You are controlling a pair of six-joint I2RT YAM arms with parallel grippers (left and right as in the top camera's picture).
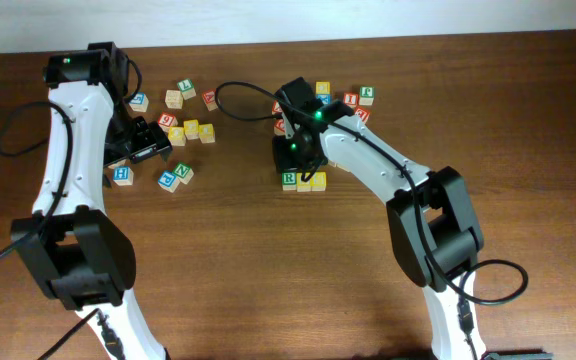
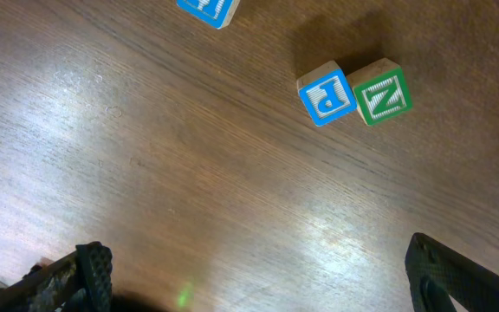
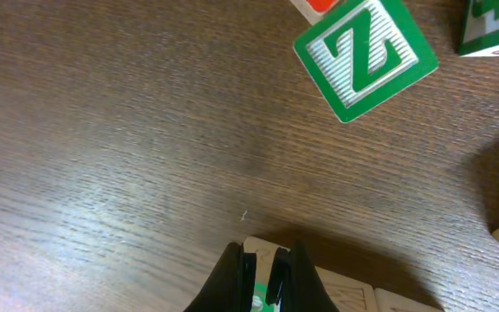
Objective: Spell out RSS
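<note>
My closed right end effector (image 3: pixel 262 276) hangs just up-frame of the R block (image 1: pixel 289 180) and yellow block (image 1: pixel 317 180), mid-frame; my open left end effector (image 2: pixel 262 282) lies farther off.

Wooden R cube (image 1: pixel 289 180), glossy wooden table (image 2: pixel 145 156)

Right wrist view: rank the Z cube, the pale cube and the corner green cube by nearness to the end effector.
From the right end effector:
1. pale cube, just under it, bottom edge.
2. Z cube, upper right.
3. corner green cube, far top right.
</note>
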